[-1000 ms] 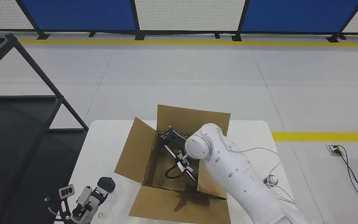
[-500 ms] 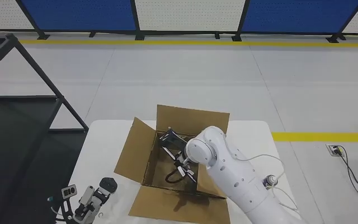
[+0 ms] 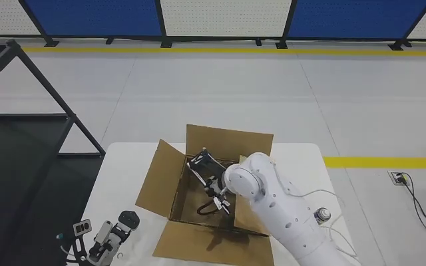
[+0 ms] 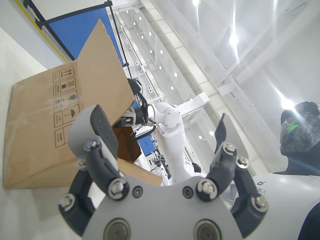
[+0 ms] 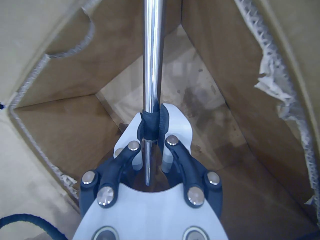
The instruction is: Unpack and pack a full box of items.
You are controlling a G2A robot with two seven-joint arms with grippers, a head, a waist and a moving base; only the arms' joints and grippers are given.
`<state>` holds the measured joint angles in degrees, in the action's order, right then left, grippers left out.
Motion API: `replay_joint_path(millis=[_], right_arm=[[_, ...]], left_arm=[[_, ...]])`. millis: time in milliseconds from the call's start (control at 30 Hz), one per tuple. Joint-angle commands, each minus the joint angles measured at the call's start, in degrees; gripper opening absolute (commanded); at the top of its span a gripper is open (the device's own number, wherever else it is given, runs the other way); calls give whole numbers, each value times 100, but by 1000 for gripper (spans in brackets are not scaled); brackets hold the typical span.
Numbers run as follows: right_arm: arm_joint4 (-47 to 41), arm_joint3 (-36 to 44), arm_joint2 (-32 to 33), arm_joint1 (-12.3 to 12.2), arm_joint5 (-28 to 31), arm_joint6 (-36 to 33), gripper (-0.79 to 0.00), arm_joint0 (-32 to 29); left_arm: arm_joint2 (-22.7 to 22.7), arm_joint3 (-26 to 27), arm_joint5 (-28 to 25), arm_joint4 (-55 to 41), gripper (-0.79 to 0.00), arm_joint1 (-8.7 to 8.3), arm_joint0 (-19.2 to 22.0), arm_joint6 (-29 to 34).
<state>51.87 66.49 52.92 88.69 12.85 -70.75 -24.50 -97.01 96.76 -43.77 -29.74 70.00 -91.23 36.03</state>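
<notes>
Shiny, round steel rod (image 5: 152,51); the right claw (image 5: 152,123) grasps it inside the corrugated cardboard box (image 5: 62,118). The left claw (image 4: 161,123) is released.

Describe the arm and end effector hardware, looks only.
Right arm: glossy white, with rounded links. Left end effector and right end effector match: pale base plate, dark linkage bars with silver screws, white finger shells, black pads (ribbed on the left one). A dark cable runs by the right wrist.
</notes>
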Motion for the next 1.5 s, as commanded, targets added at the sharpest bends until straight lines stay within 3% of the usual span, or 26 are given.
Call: replay_joint_path(millis=[0,267,433,1067,1467], right_arm=[[-38,231,137,-47,68,37,-785,-98],[-233,1466,625,-215,300,444,-785,-641],[-153,2042,819,-274,60,773,-785,-881],[-123,2320,871,-308,21,933,-785,-1005],[-1034,4273,1943,-557,-24,480,-785,-1979]], left_arm=[[0,0,0,0,0,0,0,0],[0,0,0,0,0,0,0,0],[0,0,0,0,0,0,0,0],[0,0,0,0,0,0,0,0],[0,0,0,0,0,0,0,0]])
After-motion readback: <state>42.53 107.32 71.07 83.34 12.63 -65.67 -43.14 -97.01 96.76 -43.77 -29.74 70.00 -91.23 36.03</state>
